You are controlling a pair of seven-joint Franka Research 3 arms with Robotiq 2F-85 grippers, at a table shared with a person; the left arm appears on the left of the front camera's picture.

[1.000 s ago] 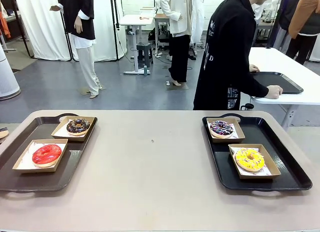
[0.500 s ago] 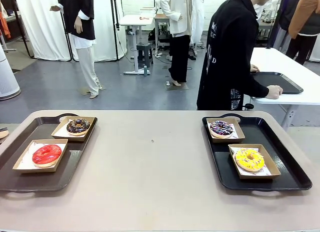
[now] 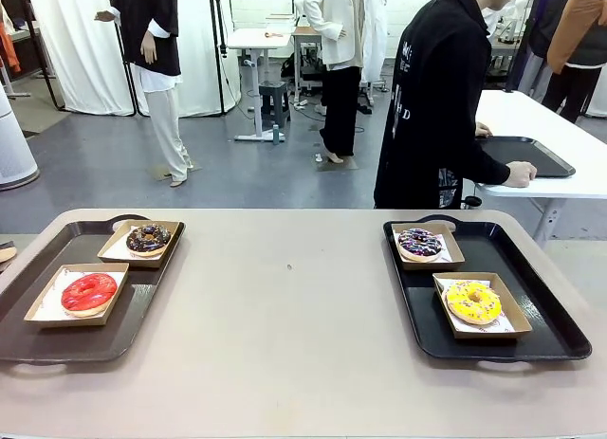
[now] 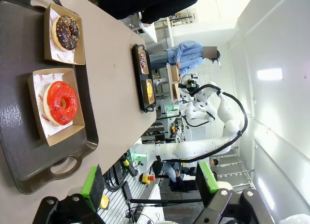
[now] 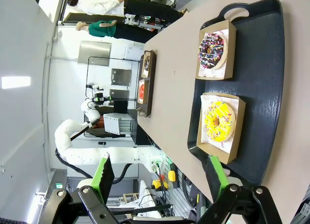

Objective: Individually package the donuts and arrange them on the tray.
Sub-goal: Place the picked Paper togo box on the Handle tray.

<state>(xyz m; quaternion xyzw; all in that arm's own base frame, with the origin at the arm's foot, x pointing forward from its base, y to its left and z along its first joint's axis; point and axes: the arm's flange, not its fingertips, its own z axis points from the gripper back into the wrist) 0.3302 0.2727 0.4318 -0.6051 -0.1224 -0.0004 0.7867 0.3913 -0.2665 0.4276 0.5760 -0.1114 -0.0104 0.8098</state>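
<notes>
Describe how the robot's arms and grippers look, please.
Each gripper, left gripper and right gripper, is black with two fingers carrying bright green pads. The arms are white with rounded joints; a black cable loops along one of them.

Grey floor (image 3: 85,164), white curtains (image 3: 71,41) behind, and white tables (image 3: 560,140) beyond the beige table (image 3: 294,335).

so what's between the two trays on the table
Nothing: in the front view the tabletop between the left tray and the right tray is bare, apart from a tiny dark speck.
</notes>
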